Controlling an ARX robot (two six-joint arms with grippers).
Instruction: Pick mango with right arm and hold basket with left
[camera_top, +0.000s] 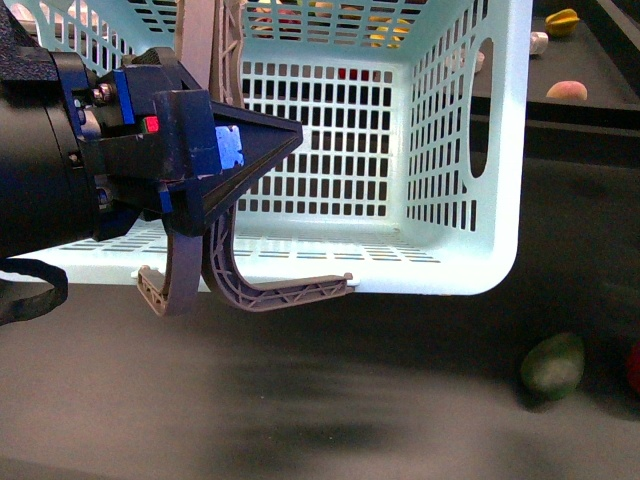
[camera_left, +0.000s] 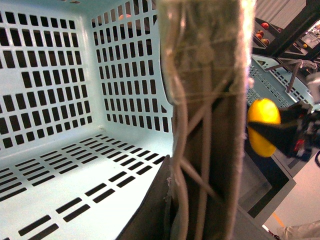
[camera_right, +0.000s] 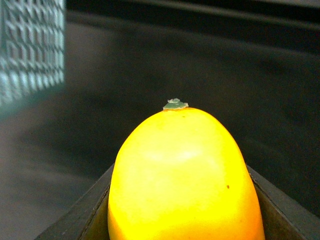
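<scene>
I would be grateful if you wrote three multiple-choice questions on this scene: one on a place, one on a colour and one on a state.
1. Where does the green fruit lie, relative to the basket?
A inside it
B on the dark table outside it
C on its rim

2. What colour are the left gripper's fingers?
A grey-brown
B red
C white

3. What state is the mango in?
A loose on the table
B gripped by the right gripper
C lying in the basket

Answers:
1 B, it rests on the table, apart from the basket.
2 A, both show grey-brown against the turquoise.
3 B, the fingers flank both its sides.
</scene>
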